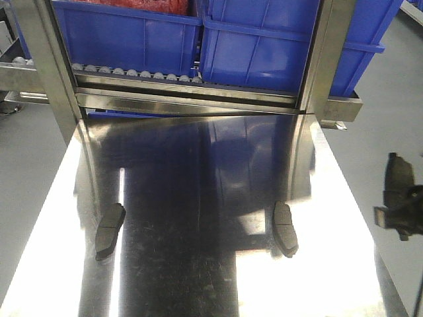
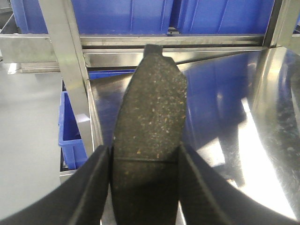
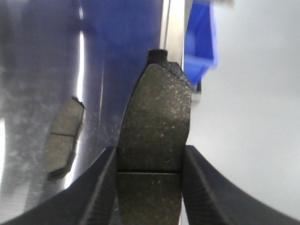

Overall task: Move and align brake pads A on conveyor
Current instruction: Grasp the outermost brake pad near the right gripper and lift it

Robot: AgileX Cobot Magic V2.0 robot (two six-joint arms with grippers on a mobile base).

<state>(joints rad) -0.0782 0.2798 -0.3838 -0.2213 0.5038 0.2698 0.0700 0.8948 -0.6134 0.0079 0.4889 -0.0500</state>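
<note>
Two brake pads lie on the steel tabletop, one at the left (image 1: 109,231) and one at the right (image 1: 285,228). In the left wrist view my left gripper (image 2: 145,154) is shut on a third brake pad (image 2: 150,108), which points toward the rack. My right gripper (image 3: 150,157) is shut on a fourth brake pad (image 3: 157,117), held beyond the table's right edge. The front view shows this pad (image 1: 399,175) above the right gripper (image 1: 403,218). The right-hand table pad (image 3: 65,140) shows to its left. The conveyor is out of view, and the front view does not show the left gripper.
A shiny steel tabletop (image 1: 198,277) fills the foreground. Behind it stands a steel-framed roller rack (image 1: 185,89) carrying blue bins (image 1: 132,33). Another blue bin (image 2: 70,136) sits low beside the table's left leg. Grey floor (image 1: 396,105) lies on both sides.
</note>
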